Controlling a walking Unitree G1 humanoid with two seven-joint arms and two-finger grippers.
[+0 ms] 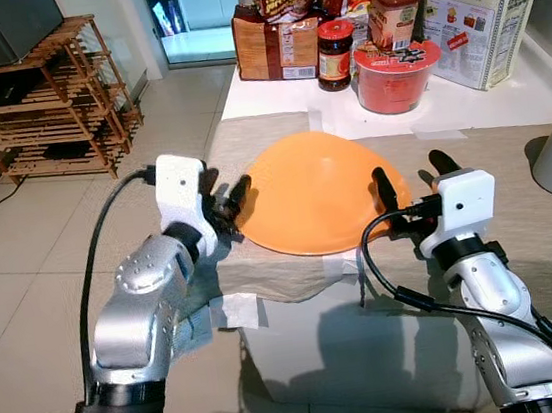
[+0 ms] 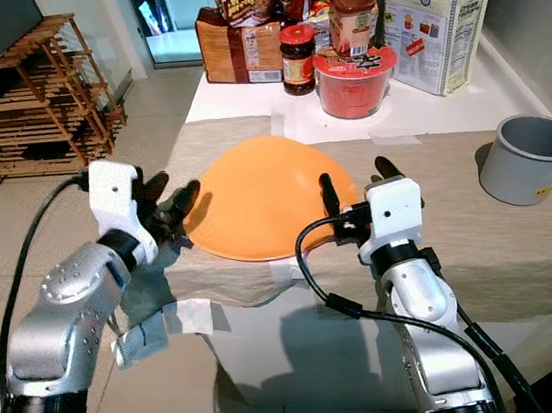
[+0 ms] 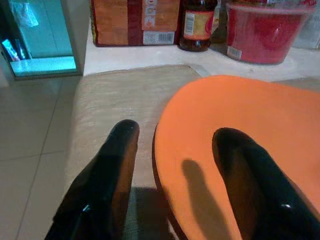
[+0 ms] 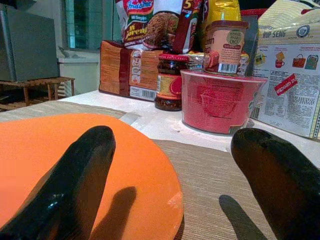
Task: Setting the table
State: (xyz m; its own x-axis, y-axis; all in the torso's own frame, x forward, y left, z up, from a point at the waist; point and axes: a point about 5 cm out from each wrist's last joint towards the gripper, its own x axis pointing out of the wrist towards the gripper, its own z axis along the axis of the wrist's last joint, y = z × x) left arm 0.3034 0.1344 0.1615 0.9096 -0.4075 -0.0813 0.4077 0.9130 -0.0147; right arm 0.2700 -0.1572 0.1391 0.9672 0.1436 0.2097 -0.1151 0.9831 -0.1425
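Plain orange plate, beige woven table runner, red tub, grey pot, white counter

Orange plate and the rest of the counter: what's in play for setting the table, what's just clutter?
In play:
orange plate
left gripper, open, straddling the plate's rim
right gripper, open, straddling the opposite rim
beige table runner under the plate

Clutter:
red noodle cup
sauce jar
grey pot
wooden rack
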